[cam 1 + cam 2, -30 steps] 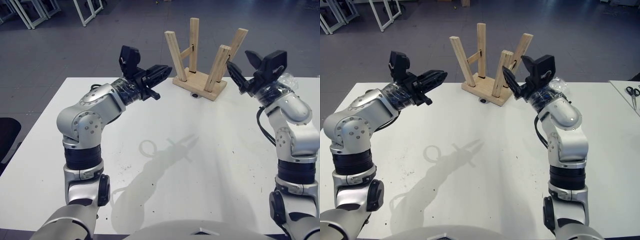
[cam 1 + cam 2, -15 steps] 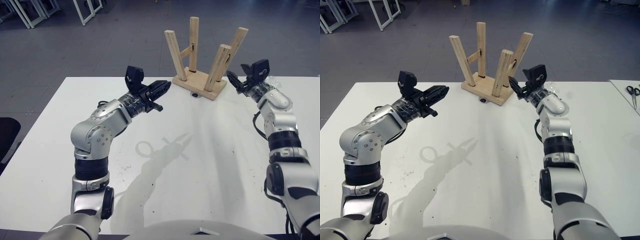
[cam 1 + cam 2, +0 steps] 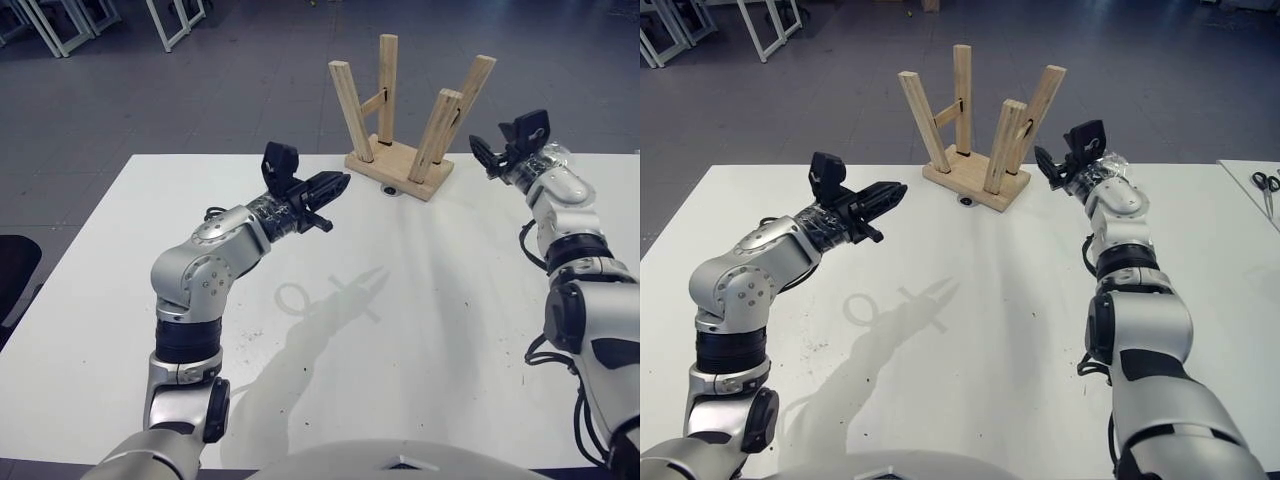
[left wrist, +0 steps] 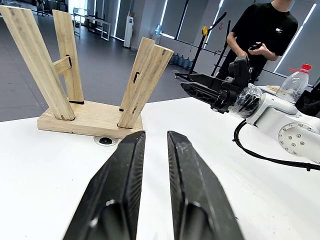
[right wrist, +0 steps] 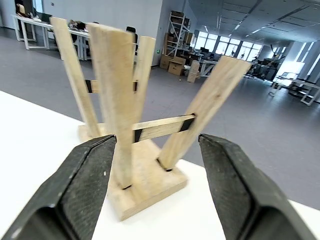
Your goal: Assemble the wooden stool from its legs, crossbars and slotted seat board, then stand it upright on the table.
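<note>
At the far edge of the white worktop [image 3: 420, 330], the pale wooden stool [image 3: 405, 120] stood upside down, its flat seat board [image 3: 398, 166] lying on the surface and its four legs [image 3: 350, 110] splayed upward. A short crossbar [image 3: 372, 103] joined the two legs on the left. The one on the right was mostly hidden behind its near leg from the head and came clear from the right wrist. The seat board's underside was out of sight. A small dark round thing [image 3: 391, 189] sat on the worktop against the board's near edge, too small to identify.

The left gripper [image 3: 335, 185] hovered over the worktop near the stool's left side, apart from it, its black fingers [image 4: 122, 185] nearly parallel with a narrow gap between them. The right gripper [image 3: 483, 158] hung just beside the stool's right legs without touching, fingers [image 5: 85, 185] spread wide. Its tips were hard to pick out against the dark floor.

Faint dark specks marked the worktop's near part. Beyond lay a grey floor [image 3: 250, 90] with white table frames [image 3: 170, 20] cut off at the upper edge. Black-handled scissors [image 3: 1265, 183] lay on a neighbouring table, partly cropped.
</note>
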